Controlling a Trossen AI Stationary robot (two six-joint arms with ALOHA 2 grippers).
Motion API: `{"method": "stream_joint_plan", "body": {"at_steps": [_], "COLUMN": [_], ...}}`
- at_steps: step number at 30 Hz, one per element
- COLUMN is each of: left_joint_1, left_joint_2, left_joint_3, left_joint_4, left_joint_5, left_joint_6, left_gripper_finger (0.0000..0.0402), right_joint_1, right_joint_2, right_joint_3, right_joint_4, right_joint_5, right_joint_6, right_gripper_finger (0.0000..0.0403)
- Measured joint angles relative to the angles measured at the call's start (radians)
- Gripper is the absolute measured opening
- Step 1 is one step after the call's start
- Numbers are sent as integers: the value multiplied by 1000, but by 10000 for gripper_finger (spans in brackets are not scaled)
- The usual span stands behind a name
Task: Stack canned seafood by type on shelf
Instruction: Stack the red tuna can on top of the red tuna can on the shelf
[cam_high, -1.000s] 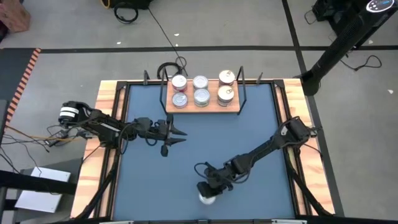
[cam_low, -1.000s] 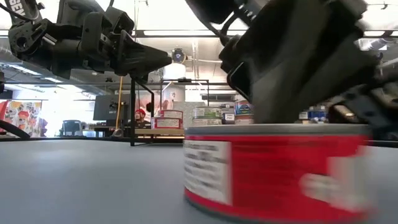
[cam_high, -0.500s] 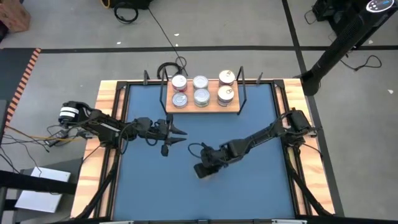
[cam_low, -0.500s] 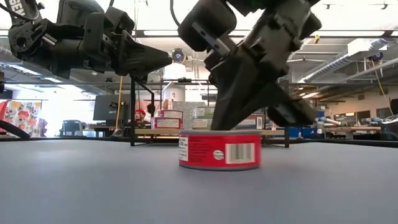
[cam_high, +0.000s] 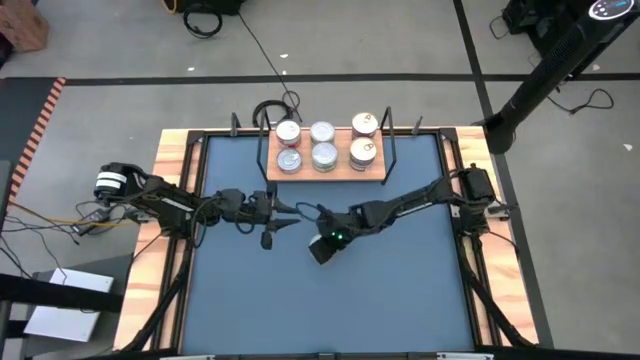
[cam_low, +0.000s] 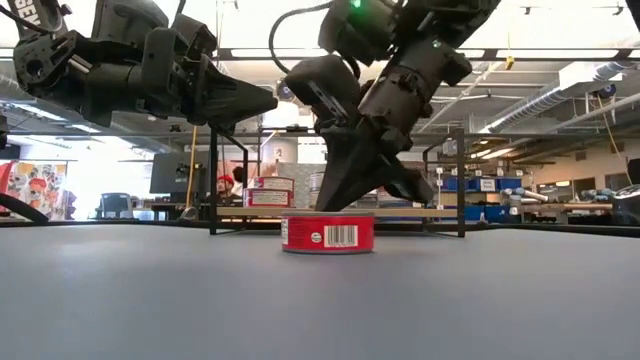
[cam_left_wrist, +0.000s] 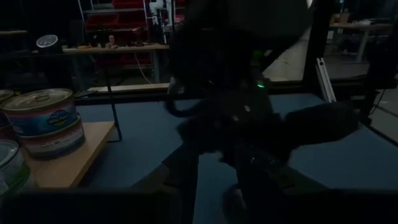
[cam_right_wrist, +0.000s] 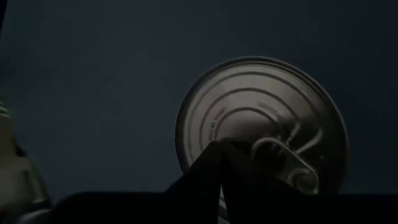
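Note:
A short red-labelled can (cam_low: 328, 233) stands upright on the blue table, in front of the shelf (cam_high: 343, 162). Its silver lid with a pull tab (cam_right_wrist: 261, 118) shows right of centre in the right wrist view. My right gripper (cam_low: 347, 203) is shut and its tips rest on that lid; in the high view it (cam_high: 322, 251) hides the can. The wooden shelf at the far edge carries several cans (cam_high: 323, 155) in short stacks. My left gripper (cam_high: 288, 216) hovers open above the table, left of the can, pointing level toward it. My right gripper presses its shut fingertips (cam_right_wrist: 219, 163) down on the can's lid (cam_right_wrist: 245, 127), beside the pull tab. The fingers slant down from above, coming from the table's right side. The can stays upright with its bottom on the table.
Black wire uprights (cam_high: 389, 150) stand at the shelf's ends. A wooden rim (cam_high: 172, 170) runs around the table. The left wrist view shows stacked cans (cam_left_wrist: 40, 118) on the shelf board and my right arm (cam_left_wrist: 249, 112) close ahead.
My right gripper has gone from the table's near edge toward the shelf and a little left, rolling its wrist. The red can has slid along the table under the fingertips, upright all the way.

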Motion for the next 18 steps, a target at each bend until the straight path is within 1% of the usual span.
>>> {"method": "stream_joint_plan", "body": {"at_steps": [2,4,8,9,11,14,18], "left_joint_1": [0,0,-1,-3,-9,-16,-18], "left_joint_2": [0,0,0,0,0,0,0], "left_joint_3": [0,0,0,7,36,114,235], "left_joint_4": [-7,-13,-41,-70,-161,-348,-605], "left_joint_5": [0,0,0,0,0,0,-11], "left_joint_6": [-5,-46,-127,-142,-169,-193,-218], "left_gripper_finger": [108,101,77,68,46,11,7], "right_joint_1": [-12,-15,9,19,45,90,146], "right_joint_2": [-17,-48,-130,-147,-179,-223,-251], "right_joint_3": [-3,-4,-3,-3,-3,-2,-2], "right_joint_4": [-11,-38,-122,-149,-193,-248,-341], "right_joint_5": [14,37,125,152,203,271,369], "right_joint_6": [-82,-149,-283,-312,-357,-394,-426], "right_gripper_finger": [21,17,6,5,5,6,3]}}
